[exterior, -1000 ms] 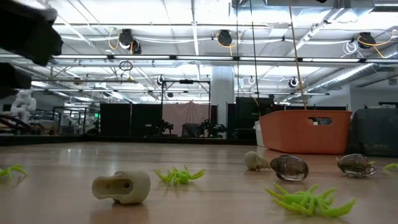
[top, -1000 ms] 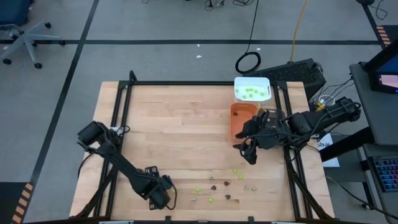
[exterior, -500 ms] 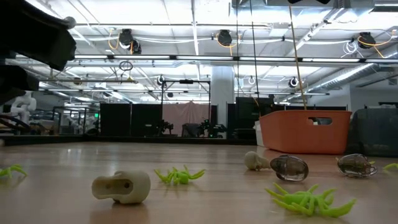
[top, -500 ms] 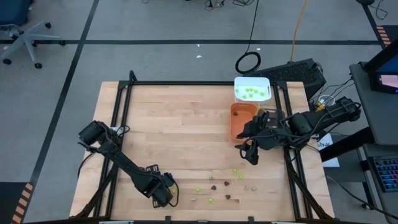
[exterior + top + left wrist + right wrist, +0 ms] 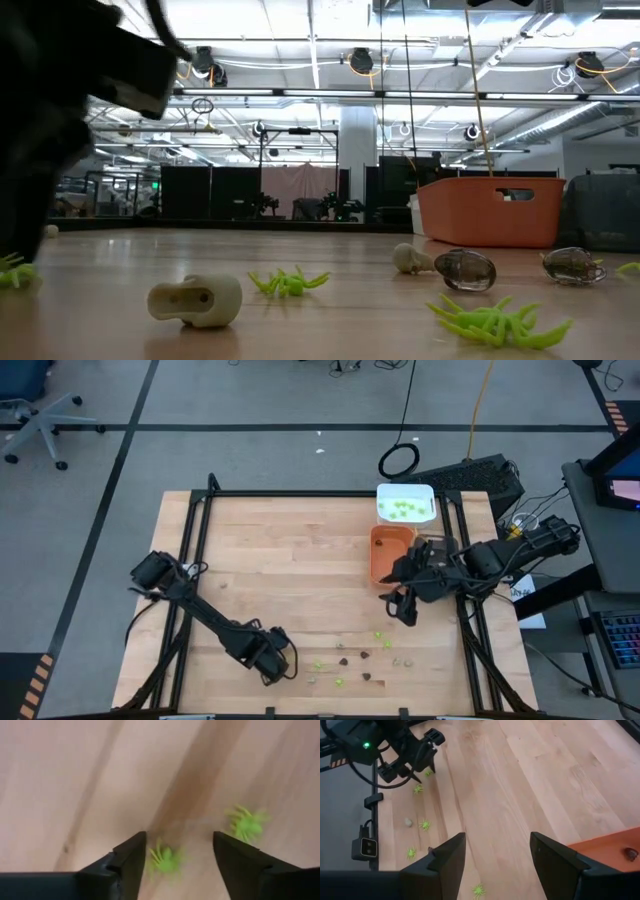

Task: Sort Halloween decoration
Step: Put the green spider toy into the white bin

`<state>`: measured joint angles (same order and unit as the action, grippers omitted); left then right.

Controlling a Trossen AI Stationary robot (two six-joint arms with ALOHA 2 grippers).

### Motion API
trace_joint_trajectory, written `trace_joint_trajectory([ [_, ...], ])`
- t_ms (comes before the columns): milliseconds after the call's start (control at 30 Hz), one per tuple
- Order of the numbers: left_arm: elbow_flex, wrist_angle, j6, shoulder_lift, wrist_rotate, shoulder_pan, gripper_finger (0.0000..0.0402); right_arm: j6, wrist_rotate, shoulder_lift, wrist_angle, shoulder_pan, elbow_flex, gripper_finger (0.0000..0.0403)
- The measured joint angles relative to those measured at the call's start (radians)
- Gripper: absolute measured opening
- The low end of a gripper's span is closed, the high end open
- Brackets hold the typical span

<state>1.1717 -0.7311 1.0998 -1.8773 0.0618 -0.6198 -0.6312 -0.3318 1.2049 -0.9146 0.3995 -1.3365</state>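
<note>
A: Which piece is in hand, and where does it lie?

B: A lime-green spider (image 5: pixel 165 860), one of the Halloween decoration pieces, lies flat on the wooden table (image 5: pixel 280 570) near the lower centre of the high view. In the left wrist view it sits between the fingers of the left gripper (image 5: pixel 177 857), nearer one finger; a second green spider (image 5: pixel 246 824) lies just beside, outside the jaws.

A: What step does this represent?

B: Judged from these views, the pick: the left gripper (image 5: pixel 283 663) is low over the piece, jaws apart around it and not gripping. The next move calls for closing squarely on the small, thin body without nudging it aside.

A: How do the remaining pieces look?

B: Green, dark brown and pale beige pieces are scattered at lower centre-right. The white tray (image 5: pixel 405 504) at upper right holds green ones, with the orange tray (image 5: pixel 390 555) below it.

A: And the other arm?

B: The right gripper (image 5: pixel 402 603) waits just below the orange tray, jaws apart and empty.
</note>
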Motion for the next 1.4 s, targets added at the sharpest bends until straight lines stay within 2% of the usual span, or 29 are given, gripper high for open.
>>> trace_joint_trajectory([
  [100,0.003,-0.004,-0.005,-0.018,0.014,0.007,0.0174,-0.007,0.0,0.0,-0.006,0.007,0.0,0.0205],
  [233,0.005,0.036,-0.001,-0.059,0.003,0.005,0.0089,-0.02,-0.001,0.0,-0.005,0.016,0.0,0.0205],
  [367,0.007,0.078,0.064,-0.07,-0.014,0.005,0.0013,-0.054,-0.003,0.0,-0.005,0.033,0.0,0.0205],
  [867,0.12,-0.029,0.073,-0.076,-0.013,0.013,0.0001,-0.088,-0.058,0.009,-0.012,0.054,0.006,0.0205],
  [1200,0.174,-0.033,0.126,-0.072,-0.105,0.013,0.0001,-0.135,-0.066,0.009,0.001,0.054,0.006,0.0205],
  [1300,0.179,-0.023,0.108,-0.061,-0.166,0.017,0.0001,-0.129,-0.067,0.009,0.011,0.054,0.006,0.0205],
  [1400,0.18,-0.006,0.068,-0.034,-0.163,0.006,0.0001,-0.123,-0.067,0.009,0.013,0.054,0.006,0.0205],
])
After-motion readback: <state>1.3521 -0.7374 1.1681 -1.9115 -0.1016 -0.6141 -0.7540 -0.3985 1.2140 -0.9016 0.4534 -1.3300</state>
